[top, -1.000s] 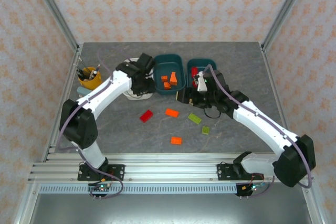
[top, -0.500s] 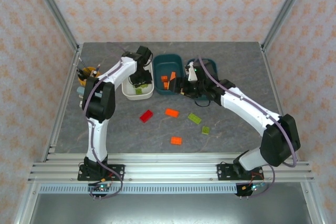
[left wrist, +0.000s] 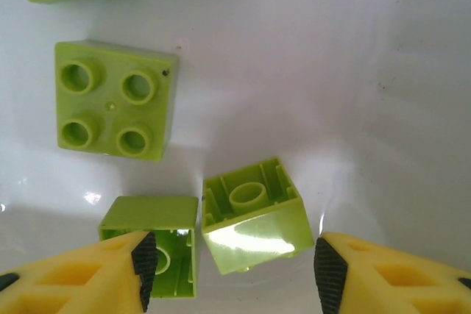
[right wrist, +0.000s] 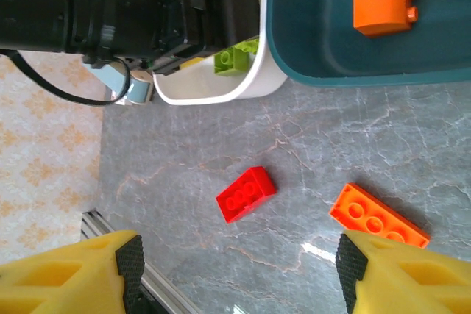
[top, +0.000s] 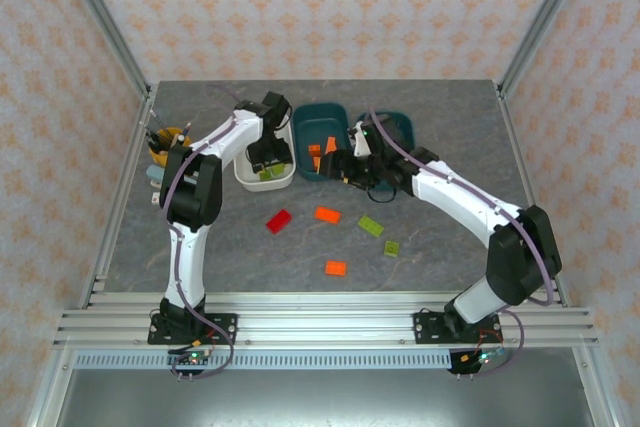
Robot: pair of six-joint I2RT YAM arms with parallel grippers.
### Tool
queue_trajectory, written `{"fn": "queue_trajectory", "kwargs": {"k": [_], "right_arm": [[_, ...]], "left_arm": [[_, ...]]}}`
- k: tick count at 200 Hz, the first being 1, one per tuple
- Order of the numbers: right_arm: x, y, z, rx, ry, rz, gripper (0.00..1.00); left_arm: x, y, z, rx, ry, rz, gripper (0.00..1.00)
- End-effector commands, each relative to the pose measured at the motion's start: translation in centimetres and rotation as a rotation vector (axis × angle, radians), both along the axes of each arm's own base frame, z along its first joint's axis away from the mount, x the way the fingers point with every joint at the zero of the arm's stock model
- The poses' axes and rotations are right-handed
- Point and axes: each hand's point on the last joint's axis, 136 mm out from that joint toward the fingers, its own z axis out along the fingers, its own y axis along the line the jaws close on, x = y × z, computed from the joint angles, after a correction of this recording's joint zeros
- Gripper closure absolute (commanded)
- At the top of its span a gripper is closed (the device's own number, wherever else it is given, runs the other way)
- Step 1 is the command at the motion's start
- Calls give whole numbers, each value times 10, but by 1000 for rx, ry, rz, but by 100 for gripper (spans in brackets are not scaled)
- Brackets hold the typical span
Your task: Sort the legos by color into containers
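My left gripper hangs open inside the white tub, just above its floor. Between its fingers lies a tipped lime brick, with another lime brick by the left pad and a stud-up square one beyond. My right gripper is open and empty by the front edge of the middle teal tub, which holds orange bricks. Under it on the table lie a red brick and an orange brick. The right teal tub is mostly hidden by the right arm.
More loose bricks lie on the grey table: a green one, a small green one and an orange one. A yellow-orange pen cup stands at the left edge. The left arm's black wrist sits close to my right gripper.
The left arm has swung its elbow inward and its gripper now reaches down into the white tub. The right gripper has moved left, from in front of the right tub toward the middle one.
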Motion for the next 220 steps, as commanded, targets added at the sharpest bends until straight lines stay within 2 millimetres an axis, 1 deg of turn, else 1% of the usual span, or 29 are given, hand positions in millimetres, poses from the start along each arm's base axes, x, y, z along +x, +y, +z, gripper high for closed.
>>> {"fn": "queue_trajectory", "kwargs": {"k": [1, 20, 32, 43, 47, 49, 55, 72, 91, 93, 97, 118, 151, 174, 189, 208, 220], "right_arm": [[2, -3, 5, -52, -32, -3, 28], [-1, -4, -4, -104, -21, -12, 28], [-5, 0, -10, -137, -16, -16, 29], [-9, 5, -17, -168, -5, -24, 28], [-10, 8, -19, -180, -1, -28, 28], [-11, 9, -20, -184, -1, -28, 28], [-13, 14, -23, -198, 5, -33, 28], [-21, 30, -33, -235, 23, -49, 27], [-31, 52, -43, -282, 42, -55, 25], [-32, 54, -44, -285, 46, -56, 25], [-35, 59, -46, -292, 51, -57, 24], [-44, 76, -66, -345, 129, -111, 22], [-50, 91, -101, -419, 248, -248, 17], [-49, 106, -114, -425, 292, -321, 16], [-48, 115, -120, -423, 305, -359, 16], [-48, 120, -131, -425, 337, -415, 18], [-46, 125, -138, -416, 349, -437, 20]], "left_arm": [[-6, 3, 42, -17, -60, 5, 36], [-8, 6, 61, -14, -100, 19, 29], [-11, 9, 74, -12, -127, 32, 27], [-16, 14, 86, -8, -156, 45, 25], [-19, 15, 84, -2, -150, 51, 24], [-21, 16, 93, -7, -172, 54, 24], [-25, 19, 101, -6, -193, 64, 23], [-42, 28, 113, -2, -232, 93, 22], [-68, 35, 119, -15, -263, 126, 21], [-71, 35, 118, -16, -260, 128, 21], [-77, 36, 122, -21, -275, 130, 21], [-112, 42, 122, -32, -300, 137, 20], [-172, 56, 119, -53, -336, 154, 19], [-210, 64, 121, -87, -361, 151, 18], [-230, 71, 126, -101, -390, 141, 17], [-254, 76, 129, -130, -419, 132, 16], [-266, 77, 128, -154, -428, 131, 16]]}}
